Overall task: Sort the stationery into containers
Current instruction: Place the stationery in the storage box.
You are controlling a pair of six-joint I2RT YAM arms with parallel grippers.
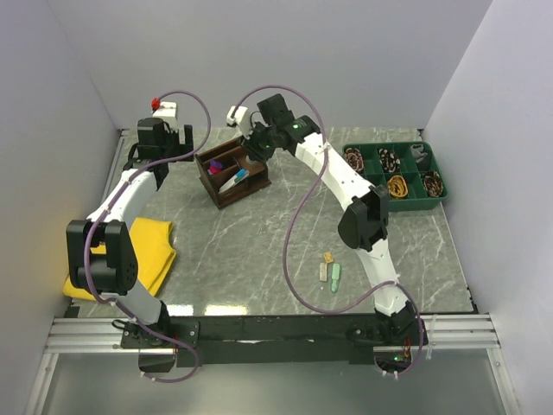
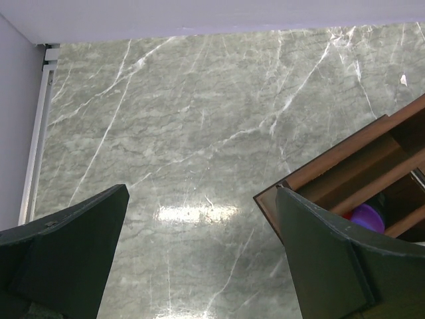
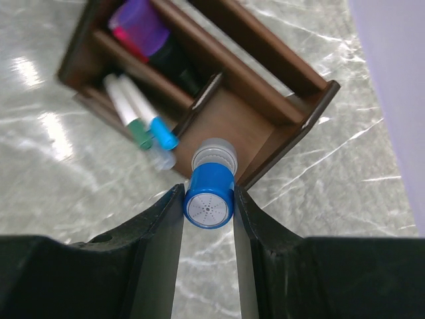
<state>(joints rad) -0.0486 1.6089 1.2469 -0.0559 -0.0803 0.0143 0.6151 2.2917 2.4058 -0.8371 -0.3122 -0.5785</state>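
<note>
Your right gripper [image 3: 208,191] pinches the blue-capped cylinder [image 3: 209,206] over the organiser [image 3: 279,80], right-end compartment, probably clear of the rim. Your left gripper [image 2: 200,199] is spread beside its left corner; bare table [image 2: 166,119] stretches leftward.

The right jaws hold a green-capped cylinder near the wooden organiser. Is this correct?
No. The right wrist view shows a blue cap, not green: the right jaws hold a blue-capped cylinder near the wooden organiser.
</note>
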